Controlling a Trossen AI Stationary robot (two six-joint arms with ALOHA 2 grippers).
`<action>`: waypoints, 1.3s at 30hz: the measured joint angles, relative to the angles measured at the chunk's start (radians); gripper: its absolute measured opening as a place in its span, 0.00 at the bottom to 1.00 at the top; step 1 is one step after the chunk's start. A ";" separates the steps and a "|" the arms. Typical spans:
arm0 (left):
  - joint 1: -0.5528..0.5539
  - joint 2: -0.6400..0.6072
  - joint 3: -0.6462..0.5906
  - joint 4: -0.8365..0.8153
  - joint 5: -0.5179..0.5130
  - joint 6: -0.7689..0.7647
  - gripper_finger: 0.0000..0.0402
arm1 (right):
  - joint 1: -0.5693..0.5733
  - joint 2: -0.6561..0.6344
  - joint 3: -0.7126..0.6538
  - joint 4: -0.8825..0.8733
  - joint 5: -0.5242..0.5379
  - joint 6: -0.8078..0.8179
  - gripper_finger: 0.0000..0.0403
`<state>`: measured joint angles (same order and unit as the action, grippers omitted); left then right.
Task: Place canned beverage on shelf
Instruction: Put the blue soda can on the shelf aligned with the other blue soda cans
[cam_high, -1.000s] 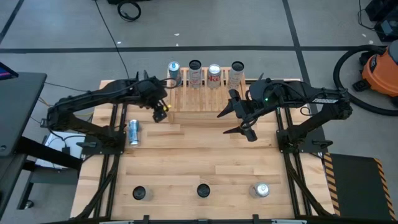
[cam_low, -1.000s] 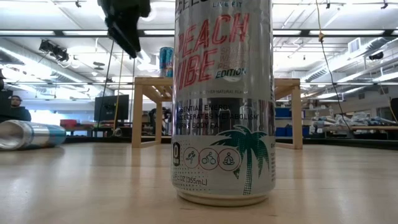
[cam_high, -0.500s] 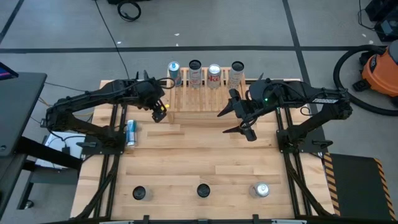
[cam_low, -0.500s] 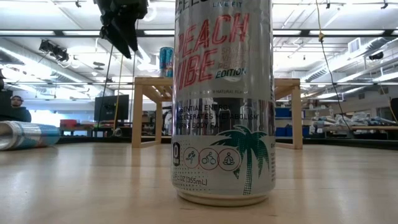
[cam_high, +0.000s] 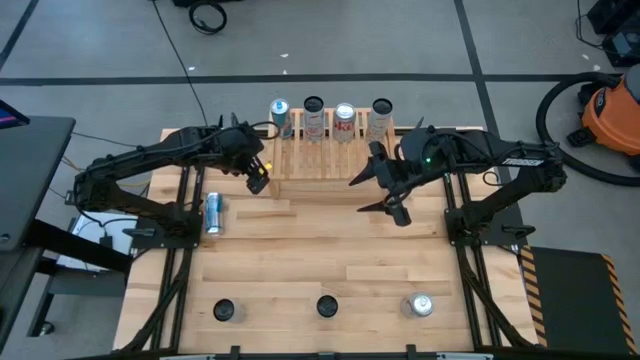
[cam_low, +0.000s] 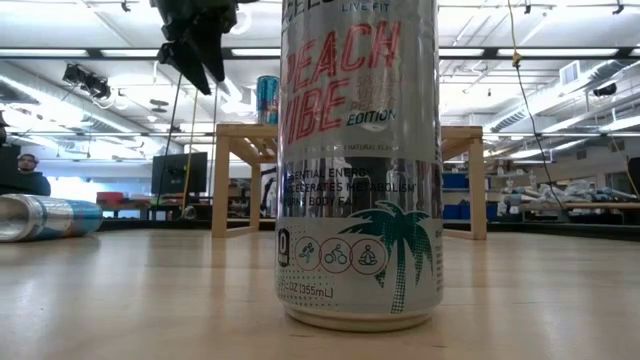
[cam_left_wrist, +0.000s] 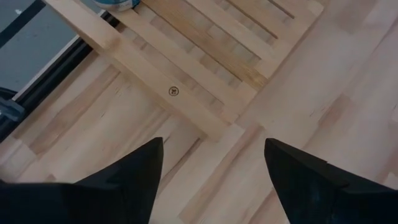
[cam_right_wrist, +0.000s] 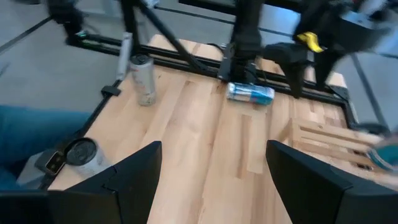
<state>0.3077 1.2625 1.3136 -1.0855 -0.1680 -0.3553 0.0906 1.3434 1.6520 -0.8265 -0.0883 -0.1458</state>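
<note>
The shelf (cam_high: 330, 150) stands at the table's far middle with several cans upright along its far edge, among them a blue one (cam_high: 279, 110). Another blue can (cam_high: 212, 212) lies on its side on the tabletop at the left, free of both grippers. My left gripper (cam_high: 260, 183) hovers open over the shelf's near left corner (cam_left_wrist: 217, 121), with nothing between its fingers. My right gripper (cam_high: 356, 199) hangs open in the air off the shelf's near right part, pointing toward the table's left; it is empty.
Three cans stand upright along the table's near edge (cam_high: 224, 311) (cam_high: 327, 306) (cam_high: 418, 305); the middle one fills the low view (cam_low: 358, 160). Bare planks lie between the shelf and these cans. A vacuum cleaner (cam_high: 610, 115) sits on the floor to the right.
My left gripper has rolled a little about its own axis while staying above the shelf's near left corner. The lying can has rocked slightly on the spot.
</note>
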 joint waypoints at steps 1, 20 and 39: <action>0.003 0.000 0.000 -0.006 0.000 0.006 0.71 | 0.000 0.000 0.000 0.000 0.023 0.021 0.74; -0.059 -0.101 -0.045 -0.132 -0.114 0.051 0.76 | 0.018 -0.080 -0.285 0.064 0.339 0.277 0.74; -0.093 -0.532 -0.565 0.198 -0.123 0.035 0.76 | 0.176 -0.277 -0.950 1.017 0.534 0.164 0.74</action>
<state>0.2142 0.7310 0.7489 -0.8874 -0.2913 -0.3206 0.2665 1.0664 0.7020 0.1909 0.4457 0.0180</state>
